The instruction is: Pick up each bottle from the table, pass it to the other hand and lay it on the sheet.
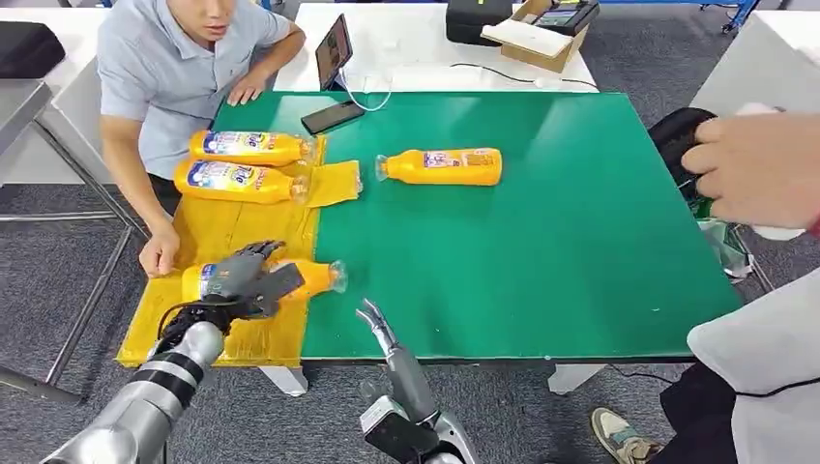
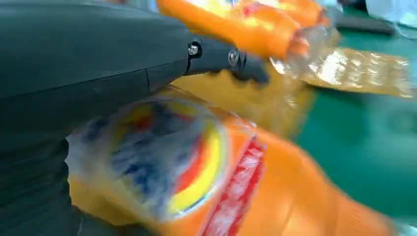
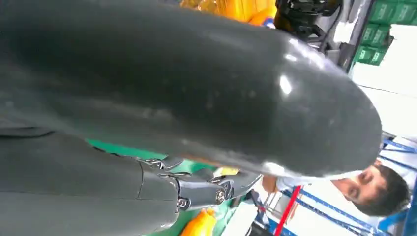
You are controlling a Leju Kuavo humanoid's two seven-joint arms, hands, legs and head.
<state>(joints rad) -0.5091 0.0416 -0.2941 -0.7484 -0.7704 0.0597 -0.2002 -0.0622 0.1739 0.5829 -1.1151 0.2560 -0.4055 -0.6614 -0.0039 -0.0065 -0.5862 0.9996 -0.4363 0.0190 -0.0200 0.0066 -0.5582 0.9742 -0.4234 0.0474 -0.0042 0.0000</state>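
The left hand (image 1: 242,280) grasps an orange plastic bottle with a blue-and-yellow label (image 1: 314,277), lying across the near right edge of the yellow sheet (image 1: 218,232). The right hand (image 1: 379,324) hangs released near the green table (image 1: 580,242). Let go here, the round bottle could roll toward me, off the sheet. One more orange bottle (image 1: 440,166) lies far on the table.

left arm (image 1: 145,401): silver tube wearing black bands, black cables looping at wrist | left hand (image 1: 247,280): dark grey, showing silver screws | right hand (image 1: 379,329): grey metal, sitting on a black wrist block
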